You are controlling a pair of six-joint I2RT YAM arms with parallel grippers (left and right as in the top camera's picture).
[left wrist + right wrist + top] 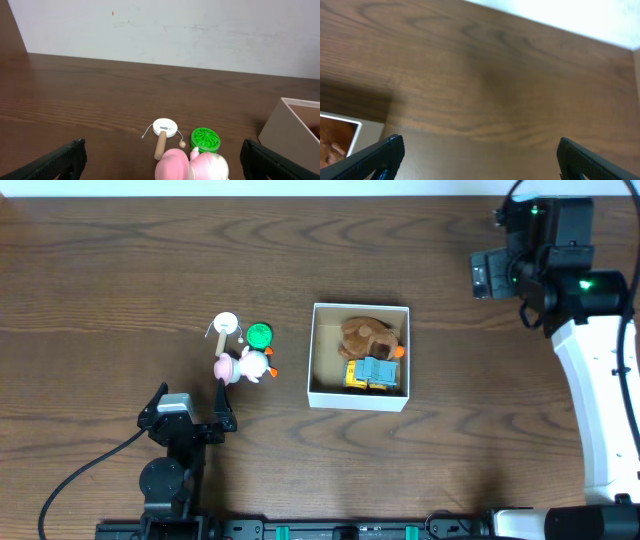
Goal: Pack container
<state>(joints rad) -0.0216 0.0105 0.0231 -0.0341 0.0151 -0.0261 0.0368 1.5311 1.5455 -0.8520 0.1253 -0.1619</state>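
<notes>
Left gripper (192,395): jaws spread wide, nothing between them. We log a pink-and-white toy (243,367) at its 1 o'clock. Right gripper (480,162): likewise spread, empty, over bare wood at the container's 2 o'clock. Container (358,399) sits mid-table and holds a brown plush (366,334) and a yellow-blue toy (372,373), possibly a truck. Green disc (259,334) and white disc on a stick (226,326) lie at its 9 o'clock.

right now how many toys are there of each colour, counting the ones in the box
brown: 1, plush toy in the box
yellow and blue: 1, truck in the box
white: 1, disc on a stick
green: 1, round toy
pink and white: 1, figure
total: 5
</notes>
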